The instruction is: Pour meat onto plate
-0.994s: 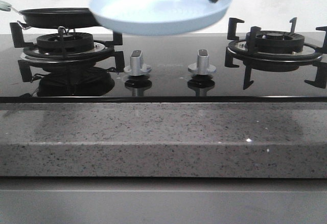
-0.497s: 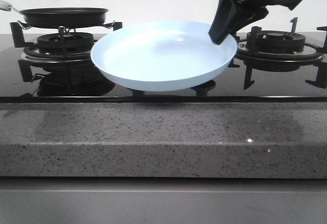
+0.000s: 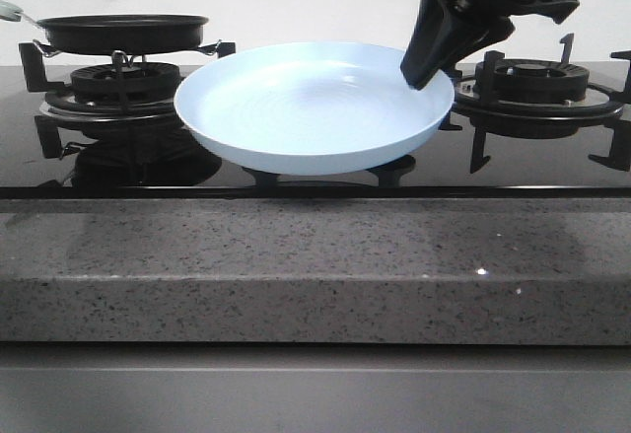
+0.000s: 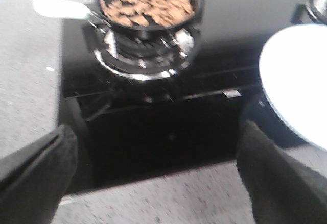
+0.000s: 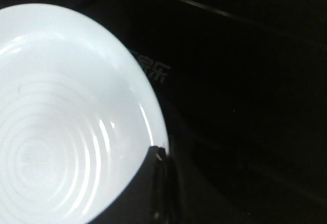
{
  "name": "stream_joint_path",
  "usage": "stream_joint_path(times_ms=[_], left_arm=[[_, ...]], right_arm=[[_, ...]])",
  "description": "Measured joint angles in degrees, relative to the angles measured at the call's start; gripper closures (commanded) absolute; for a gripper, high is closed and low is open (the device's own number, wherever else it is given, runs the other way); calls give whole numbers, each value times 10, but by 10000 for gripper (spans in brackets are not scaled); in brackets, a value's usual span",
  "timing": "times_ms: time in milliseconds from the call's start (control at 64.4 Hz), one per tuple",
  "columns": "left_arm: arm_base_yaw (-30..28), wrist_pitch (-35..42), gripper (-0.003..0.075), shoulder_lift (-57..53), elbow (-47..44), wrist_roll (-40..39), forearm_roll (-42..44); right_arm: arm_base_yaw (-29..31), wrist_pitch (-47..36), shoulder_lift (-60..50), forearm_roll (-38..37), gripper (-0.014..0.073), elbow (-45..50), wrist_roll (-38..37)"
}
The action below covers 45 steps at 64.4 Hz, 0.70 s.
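Lowered from above the burners: plate [image 3: 314, 108] now near the hob glass, clenched at its rim by right gripper [image 3: 419, 76] jaws. Probably not yet resting. Left gripper [image 4: 153, 183] jaws released, empty. Meat [image 4: 148, 8] in the pan [image 4: 148, 2], left of plate, unpoured.

Plate [image 3: 306, 108]: pale blue, faint concentric rings inside. Frying pan [image 4: 148, 2]: black, pale handle at its 9 o'clock. Meat [image 4: 148, 7]: light-brown, tan pieces. Hob glass [image 3: 296, 172]: glossy black. Counter edge [image 3: 315, 270]: grey, dark-speckled. Right gripper [image 3: 419, 73]: black.

Right claw [image 3: 422, 76] clamped — left claw [image 4: 153, 183] agape
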<state>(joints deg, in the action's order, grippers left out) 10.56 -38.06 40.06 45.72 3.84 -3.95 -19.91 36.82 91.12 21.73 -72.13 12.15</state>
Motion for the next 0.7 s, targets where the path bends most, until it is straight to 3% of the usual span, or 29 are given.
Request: stream_joint_path(times_ms=[280,497,699], left_arm=[[-111,-23,80,146,101,2,-25],[-224,-46,80,280,191,114,-233],[-272,-82,80,393,247,199,-410]], right_arm=[[0,0,0,0,713,0,0],[0,0,0,0,713,0,0],[0,0,0,0,713,0,0]])
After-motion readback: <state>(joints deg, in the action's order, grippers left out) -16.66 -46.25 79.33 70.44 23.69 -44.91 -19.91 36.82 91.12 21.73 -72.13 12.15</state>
